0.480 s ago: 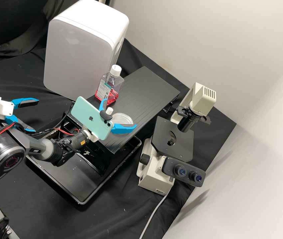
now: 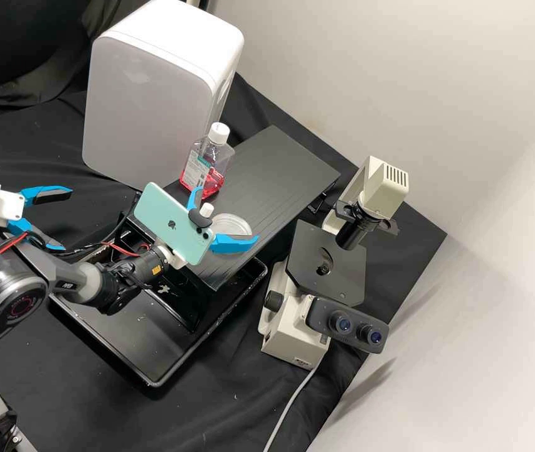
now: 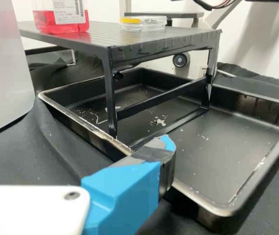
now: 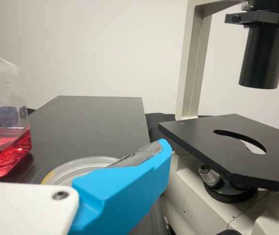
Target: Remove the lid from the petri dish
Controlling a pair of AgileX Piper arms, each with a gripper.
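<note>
The petri dish [image 2: 230, 223] is a shallow round of clear plastic, its lid [image 3: 143, 19] on it, with a yellowish tint showing inside. It sits near the front edge of a raised black platform [image 2: 280, 169], a flat, finely ribbed slab on thin metal legs.

The right gripper [image 2: 228, 215] is level with the dish. Its two curved blue fingers are spread wide and straddle the dish, one on each side. In the right wrist view a grey pad lines the inner face of one finger [image 4: 129, 188], which lies just beside the dish's rim; whether it touches cannot be told. A mint-green phone [image 2: 173, 223] is clamped on this arm's wrist.

Farther back on the platform stands a clear, flat-sided flask [image 2: 204, 166] with a white screw cap and red liquid in its lower part. Behind that is a smooth white box [image 2: 160, 88] with rounded corners.

The platform's legs stand in a shallow, glossy black tray [image 2: 154, 339] flecked with white specks. To the tray's side is a cream and black microscope [image 2: 336, 270].

The left gripper [image 2: 68, 217] hangs well apart from the dish, over the black cloth [image 2: 91, 402] beside the tray. Its fingers are spread and hold nothing.
</note>
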